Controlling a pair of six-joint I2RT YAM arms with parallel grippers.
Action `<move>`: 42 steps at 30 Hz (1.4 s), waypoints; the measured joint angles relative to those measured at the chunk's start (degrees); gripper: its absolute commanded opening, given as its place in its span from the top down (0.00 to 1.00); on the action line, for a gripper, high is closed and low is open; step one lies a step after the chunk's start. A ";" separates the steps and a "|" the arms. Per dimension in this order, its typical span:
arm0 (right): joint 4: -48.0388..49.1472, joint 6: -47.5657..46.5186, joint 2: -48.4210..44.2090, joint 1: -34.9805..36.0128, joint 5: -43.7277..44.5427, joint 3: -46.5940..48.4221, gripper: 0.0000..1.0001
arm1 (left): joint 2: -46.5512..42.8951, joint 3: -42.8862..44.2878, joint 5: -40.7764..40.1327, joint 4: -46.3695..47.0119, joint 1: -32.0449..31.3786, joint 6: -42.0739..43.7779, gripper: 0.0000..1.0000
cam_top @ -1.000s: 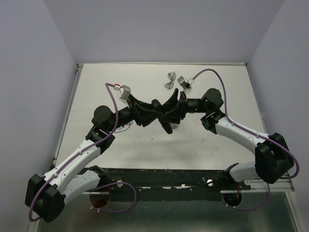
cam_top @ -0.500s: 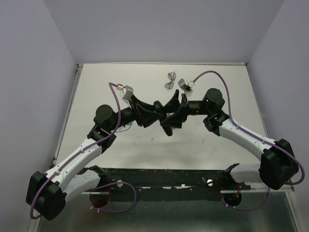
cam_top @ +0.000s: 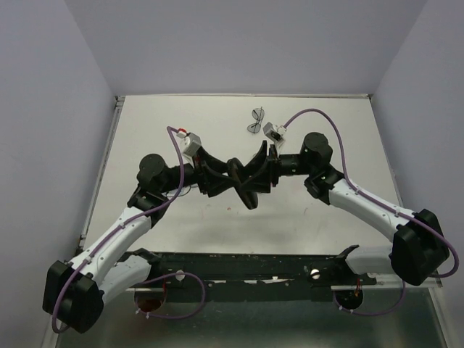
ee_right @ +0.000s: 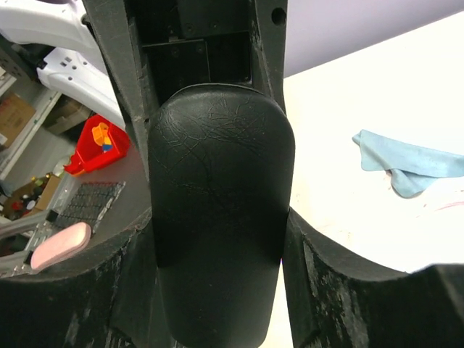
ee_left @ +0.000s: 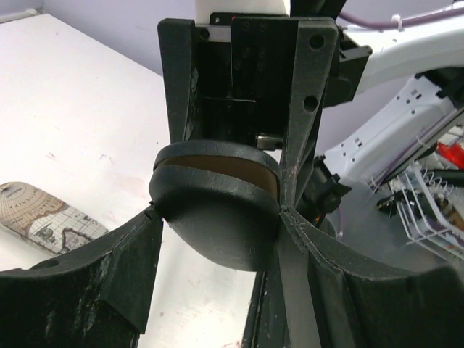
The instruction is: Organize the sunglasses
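Sunglasses: a pair with a thin dark frame and grey lenses (cam_top: pixel 255 120) is seen in the top view, in the upper centre of the frame, lying on the tabletop (cam_top: pixel 145 123). It is touched by neither arm.
Sunglasses, relation to arms: the pair is located just above and to the left of the right wrist, apart from it. It lies well apart from the black object held at centre frame.
Second pair: no pink-purple pair can be told in any view.
Hard case: a black oblong hard case (cam_top: pixel 246 192) is held between both arms at the centre of the top view. It is lifted off the tabletop.
Left gripper: in the left wrist view the left gripper (ee_left: pixel 221 217) is clamped on one rounded end of the hard case. A finger is pressed against each side.
Case seam: a tan band is visible between the two black shells in the left wrist view.
Right gripper: in the right wrist view the right gripper (ee_right: pixel 217 225) is closed around the hard case. The textured black shell fills the gap and is touched by both fingers.
Patterned pouch: a soft pouch with a map-like print (ee_left: pixel 43 216) lies on the tabletop at the left edge of the left wrist view.
Blue cloth: a crumpled light-blue cloth (ee_right: pixel 406 163) lies on the tabletop at the right of the right wrist view.
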 measured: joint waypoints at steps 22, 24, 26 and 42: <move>-7.58 -1.31 -1.68 -0.17 3.82 2.16 0.99 | 1.49 1.62 -5.79 -20.85 6.91 11.37 0.01; -8.22 -1.86 -1.62 -0.17 4.48 2.25 0.99 | -0.85 0.15 -3.98 -17.55 6.91 8.68 0.01; -8.81 -2.36 -1.42 -0.17 4.94 2.27 0.99 | -3.67 -1.33 -1.70 -13.77 6.91 6.71 0.01; -7.50 -2.34 0.90 -0.17 1.49 3.39 0.99 | 5.86 1.90 6.38 6.23 5.40 -9.64 0.01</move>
